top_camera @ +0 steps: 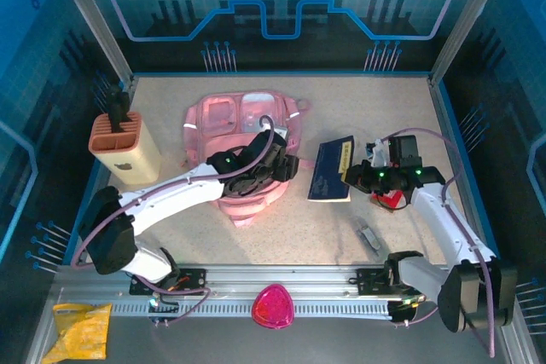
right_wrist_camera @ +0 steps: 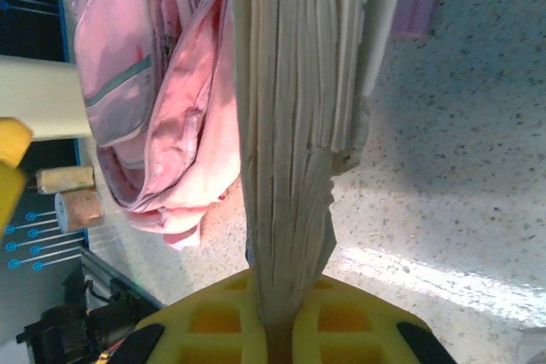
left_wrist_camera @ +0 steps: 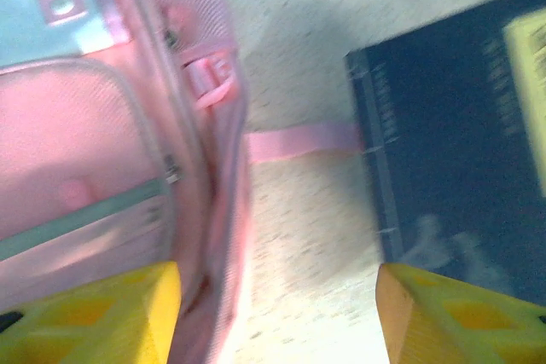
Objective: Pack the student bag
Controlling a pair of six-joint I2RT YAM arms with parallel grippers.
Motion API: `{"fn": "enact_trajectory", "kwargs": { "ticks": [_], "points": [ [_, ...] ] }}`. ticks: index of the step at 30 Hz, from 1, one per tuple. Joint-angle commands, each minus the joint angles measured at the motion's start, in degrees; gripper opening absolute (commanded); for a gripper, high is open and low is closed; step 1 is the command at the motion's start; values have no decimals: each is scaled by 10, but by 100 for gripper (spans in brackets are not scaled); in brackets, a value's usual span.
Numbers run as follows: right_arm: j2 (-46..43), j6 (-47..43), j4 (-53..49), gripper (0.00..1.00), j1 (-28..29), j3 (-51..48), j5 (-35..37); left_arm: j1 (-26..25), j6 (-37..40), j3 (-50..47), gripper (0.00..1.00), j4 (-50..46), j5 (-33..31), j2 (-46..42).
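While the left arm reaches across it, the student bag (top_camera: 226,117) lies on the speckled table (top_camera: 299,228), left of centre and toward the far side, with its translucent pocket facing up. It is by far the biggest thing on the table. The left gripper (top_camera: 286,166) hangs over the bag's right edge. In the left wrist view its yellow fingers (left_wrist_camera: 102,313) stand wide apart with nothing between them, above the bag's zippered side (left_wrist_camera: 85,151) and bare table. A pink strap (left_wrist_camera: 303,142) runs from that side to the edge of a dark blue book (left_wrist_camera: 461,125); whether it touches the book or slips under it I cannot tell.

The book (top_camera: 328,172) sits just right of the bag, near but apart from it, and has a pale yellow label on its cover. The right gripper (top_camera: 363,168) has it by its right edge. From the right wrist, the gripper (right_wrist_camera: 277,321) is closed on the stack of page edges (right_wrist_camera: 290,125), which rise straight up between the yellow fingers (right_wrist_camera: 213,317), with the bag (right_wrist_camera: 171,117) beyond.

A tan slotted holder (top_camera: 128,149) stands at the table's left edge, well apart from the bag, with a black item (top_camera: 117,108) upright in it. A yellow packet (top_camera: 81,330) lies at the near left corner, off the table. A magenta rounded-triangle object (top_camera: 273,305) rests on the rail between the arm bases. A small red item (top_camera: 391,201) lies under the right wrist, and a little grey piece (top_camera: 367,234) lies on the table nearer the bases.
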Motion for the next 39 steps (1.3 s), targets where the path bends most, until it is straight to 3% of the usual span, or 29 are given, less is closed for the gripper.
{"fn": "enact_trajectory", "kwargs": {
  "ticks": [1,8,13,21,29,39],
  "points": [
    [-15,26,-4,6,21,-1,-36,4,112,4,62,-112,-7,16],
    [-17,58,35,7,55,-31,-32,10,160,-13,62,-134,32,48],
    [-3,73,71,6,59,-54,-46,11,185,-11,57,-122,25,84],
    [-5,55,59,6,60,-51,-24,29,191,-12,35,-102,3,108],
    [1,23,16,5,52,-16,-32,39,191,-6,2,-81,18,84],
    [-21,24,-22,6,51,16,-79,41,172,126,0,-123,-7,80]
  ]
}}
